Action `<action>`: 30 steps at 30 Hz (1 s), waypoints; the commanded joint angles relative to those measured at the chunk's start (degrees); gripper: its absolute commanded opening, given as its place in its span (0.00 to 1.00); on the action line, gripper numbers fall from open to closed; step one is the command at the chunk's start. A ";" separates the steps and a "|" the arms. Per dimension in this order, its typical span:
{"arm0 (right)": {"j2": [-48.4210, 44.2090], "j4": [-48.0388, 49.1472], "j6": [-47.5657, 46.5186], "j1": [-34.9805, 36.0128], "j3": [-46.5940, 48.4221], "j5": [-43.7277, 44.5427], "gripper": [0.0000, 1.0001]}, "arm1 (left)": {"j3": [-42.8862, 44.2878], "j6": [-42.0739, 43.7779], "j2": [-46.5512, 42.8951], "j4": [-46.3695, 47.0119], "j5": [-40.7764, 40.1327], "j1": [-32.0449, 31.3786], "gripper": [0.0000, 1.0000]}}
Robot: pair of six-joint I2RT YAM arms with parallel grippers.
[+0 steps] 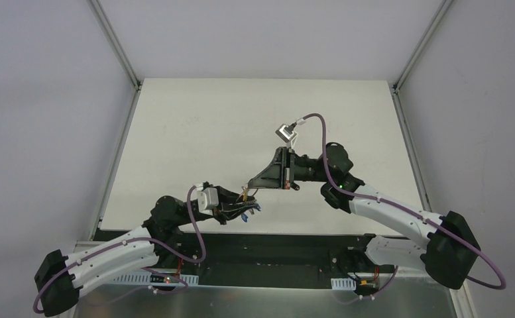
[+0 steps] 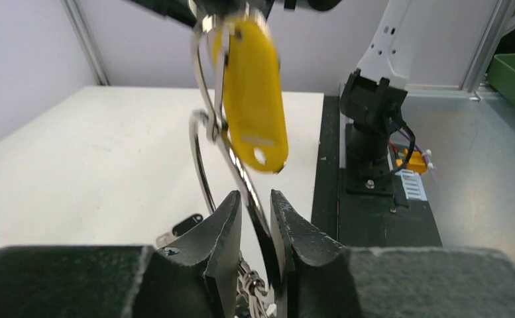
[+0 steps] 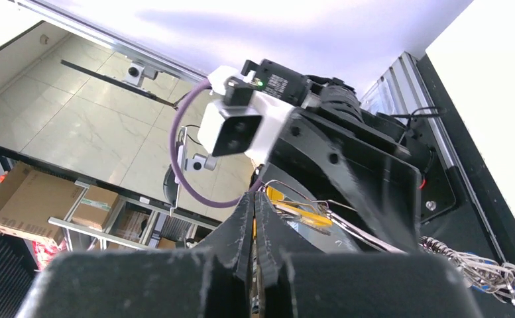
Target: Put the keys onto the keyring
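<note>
Threading step judged in hand: both arms raised over near edge of worktop [image 1: 241, 119], hands met tip to tip. Keyring [image 2: 200, 156] is clamped by left hand [image 2: 254, 199]: jaws nearly together, wire pinched btwn them, loop standing up from the fingers. Yellow key [image 2: 254, 99] is held from above by right hand [image 3: 253, 199], jaws closed tight. Yellow head hangs just beside ring wire, touching or v. close. Hole in yellow head is seen free of wire in left wrist view, so key judged not yet on ring. Whether anything is already hooked at the top can't be told, blurred + cropped there.

Next move, as judged: ring's split end has to be found and opened, key hole lined up w/ it, then key walked round the coil. Fine alignment needed; wire must not be let slip or rotate in the grip.

Around: bunch of keys [image 3: 480, 265] w/ blue tags [image 1: 246, 214] hangs below left hand, apparently off same ring. Black key [image 2: 187, 224] lies on worktop under the hands, apart from ring, not yet picked.

Obstructions: hanging bunch may swing into path. Left wrist camera [image 3: 231, 129] and purple cable [image 3: 175, 152] sit close to right hand, so little clearance. Ring mostly hidden by fingers in right wrist view
</note>
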 commanded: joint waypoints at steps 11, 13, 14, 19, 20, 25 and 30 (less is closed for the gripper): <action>-4.76 1.67 -3.01 -0.24 1.15 1.23 0.00 | 1.86 0.95 -0.99 -2.11 -2.19 -0.51 0.00; -5.18 1.35 -3.37 -0.24 0.03 1.38 0.00 | 1.71 0.90 -1.65 -2.22 -3.56 -0.51 0.00; -5.47 1.12 -3.49 -0.30 -0.37 1.53 0.00 | 1.63 0.86 -2.08 -2.53 -4.29 -0.49 0.00; -7.78 -4.38 -6.98 -0.35 -2.35 1.76 0.00 | 2.67 0.37 -2.99 -5.94 -10.30 -0.48 0.00; -8.54 -6.14 -8.06 -0.37 -2.60 2.13 0.00 | 2.77 0.44 -2.76 -6.30 -11.28 -0.49 0.00; -14.31 -16.42 -13.99 -0.69 -4.56 5.56 0.00 | 4.13 1.07 -1.08 -9.17 -15.71 -0.47 0.00; -19.16 -26.43 -18.55 -0.90 -6.70 10.61 0.00 | 5.67 0.55 0.03 -12.11 -21.48 -0.50 0.00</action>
